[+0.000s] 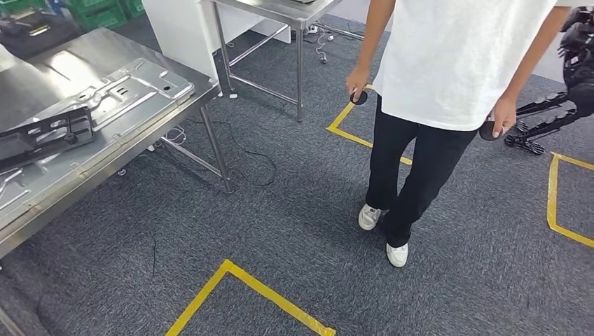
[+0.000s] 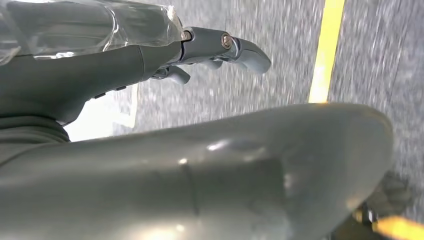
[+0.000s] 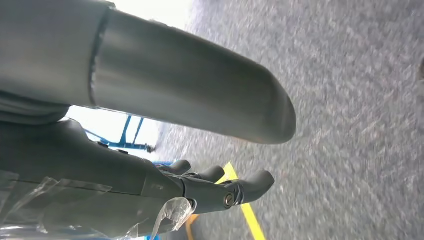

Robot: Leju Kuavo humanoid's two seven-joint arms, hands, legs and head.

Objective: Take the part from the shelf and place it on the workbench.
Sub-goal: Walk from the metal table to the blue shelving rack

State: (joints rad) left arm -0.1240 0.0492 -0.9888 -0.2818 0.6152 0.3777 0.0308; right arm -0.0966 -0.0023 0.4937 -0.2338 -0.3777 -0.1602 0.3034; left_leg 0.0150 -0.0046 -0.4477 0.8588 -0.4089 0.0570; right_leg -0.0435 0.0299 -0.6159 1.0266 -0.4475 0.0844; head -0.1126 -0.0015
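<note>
The left robot hand (image 2: pixel 220 47) hangs over the grey floor with its fingers apart, holding nothing. The right robot hand (image 3: pixel 220 187) is the same, loose and bare. A silver metal part (image 1: pixel 119 87) lies flat on the shiny desk (image 1: pixel 42 192), so maybe the job is done. A person (image 1: pixel 448 77) stands nearby.

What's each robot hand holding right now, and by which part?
Nothing. The left robot hand and right robot hand both hang over the carpet with fingers extended and apart, nothing between them.
</note>
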